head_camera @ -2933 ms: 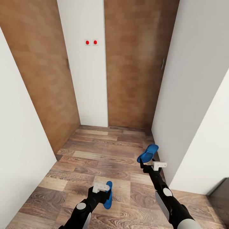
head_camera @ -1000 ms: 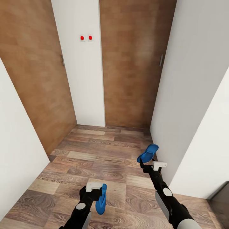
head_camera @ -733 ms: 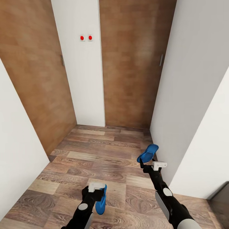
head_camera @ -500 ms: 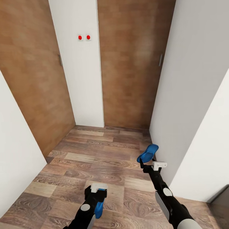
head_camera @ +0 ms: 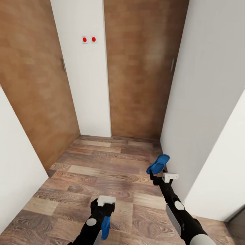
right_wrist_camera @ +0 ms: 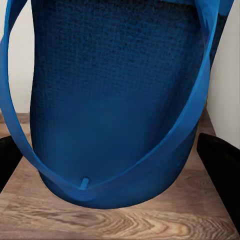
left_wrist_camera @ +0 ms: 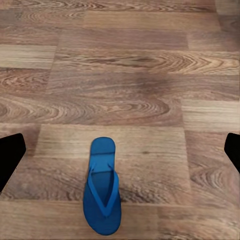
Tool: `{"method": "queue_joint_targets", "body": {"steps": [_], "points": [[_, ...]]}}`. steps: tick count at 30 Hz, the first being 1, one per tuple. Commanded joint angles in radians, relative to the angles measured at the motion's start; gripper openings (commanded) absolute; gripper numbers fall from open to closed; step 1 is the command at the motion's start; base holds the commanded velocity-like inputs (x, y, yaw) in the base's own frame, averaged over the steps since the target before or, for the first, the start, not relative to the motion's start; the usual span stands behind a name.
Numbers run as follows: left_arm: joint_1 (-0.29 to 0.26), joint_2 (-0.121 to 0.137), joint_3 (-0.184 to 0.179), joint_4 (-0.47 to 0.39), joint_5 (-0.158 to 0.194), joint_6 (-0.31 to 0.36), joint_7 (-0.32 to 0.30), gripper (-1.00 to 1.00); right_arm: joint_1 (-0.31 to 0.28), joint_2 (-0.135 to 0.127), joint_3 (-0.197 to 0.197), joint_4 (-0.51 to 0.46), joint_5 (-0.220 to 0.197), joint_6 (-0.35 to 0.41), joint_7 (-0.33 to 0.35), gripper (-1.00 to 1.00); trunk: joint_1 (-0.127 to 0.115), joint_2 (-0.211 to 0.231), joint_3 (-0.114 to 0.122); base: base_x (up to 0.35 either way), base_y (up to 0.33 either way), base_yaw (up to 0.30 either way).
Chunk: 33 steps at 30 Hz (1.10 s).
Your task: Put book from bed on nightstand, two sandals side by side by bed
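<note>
Hugging the wall (head_camera: 204,102) edge, right tool (head_camera: 152,174) grasps 1 sandal (head_camera: 158,163); left tool (head_camera: 103,208) hangs released

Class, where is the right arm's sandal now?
Head view, lower right: the sandal sits gripped in the right end effector, above the wood floor beside the white wall.

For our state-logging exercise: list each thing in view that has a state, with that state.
floor sandal: flat on the floor, strap up, ungripped.
held sandal: lifted, clamped by the right gripper.
left gripper: open.
right gripper: shut on held sandal.
left door: shut.
right door: shut.
</note>
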<state>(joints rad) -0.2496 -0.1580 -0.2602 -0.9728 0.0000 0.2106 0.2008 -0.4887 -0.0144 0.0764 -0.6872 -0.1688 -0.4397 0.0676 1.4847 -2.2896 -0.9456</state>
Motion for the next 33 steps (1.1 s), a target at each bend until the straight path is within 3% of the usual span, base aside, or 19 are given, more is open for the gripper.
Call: {"method": "queue_joint_targets", "body": {"steps": [1,11,15,17,19,21,30,33], "points": [[0.0,0.0,-0.003,-0.001,0.0,0.006,0.006,1.0,-0.001,-0.001,0.003,0.001,-0.011,-0.004,0.005,-1.0,0.0,0.0,-0.001,0.26,0.0,0.0],[0.0,0.0,-0.004,-0.001,0.0,0.007,0.01,1.0,-0.001,-0.001,0.003,0.001,-0.011,-0.004,0.005,-1.0,0.0,0.0,-0.001,0.059,0.0,0.0],[0.0,-0.001,-0.003,-0.004,0.0,0.011,0.013,1.0,-0.001,-0.001,0.003,0.001,-0.011,-0.004,0.005,-1.0,0.016,-0.028,-0.013,0.002,0.0,0.0],[0.0,-0.004,-0.002,-0.009,0.0,0.04,0.014,1.0,-0.001,-0.001,0.003,0.001,-0.011,-0.004,0.005,-1.0,0.02,-0.035,-0.017,0.0,0.0,0.0],[0.0,-0.01,-0.002,-0.028,0.0,0.13,0.014,1.0,-0.001,-0.001,0.003,0.001,-0.011,-0.004,0.005,-1.0,0.02,-0.035,-0.017,0.0,0.0,0.0],[0.0,-0.012,-0.002,-0.04,0.0,0.167,0.014,1.0,-0.001,-0.001,0.003,0.001,-0.011,-0.004,0.005,-1.0,0.02,-0.035,-0.017,0.0,0.0,0.0],[0.0,-0.014,-0.001,-0.047,0.0,0.192,0.012,1.0,-0.001,-0.001,0.003,0.001,-0.011,-0.004,0.005,-1.0,0.02,-0.035,-0.017,0.0,0.0,0.0],[0.0,-0.014,-0.001,-0.047,0.0,0.193,0.012,1.0,-0.001,-0.001,0.003,0.001,-0.011,-0.004,0.005,-1.0,0.031,-0.056,-0.026,0.0,0.0,0.0]]}}
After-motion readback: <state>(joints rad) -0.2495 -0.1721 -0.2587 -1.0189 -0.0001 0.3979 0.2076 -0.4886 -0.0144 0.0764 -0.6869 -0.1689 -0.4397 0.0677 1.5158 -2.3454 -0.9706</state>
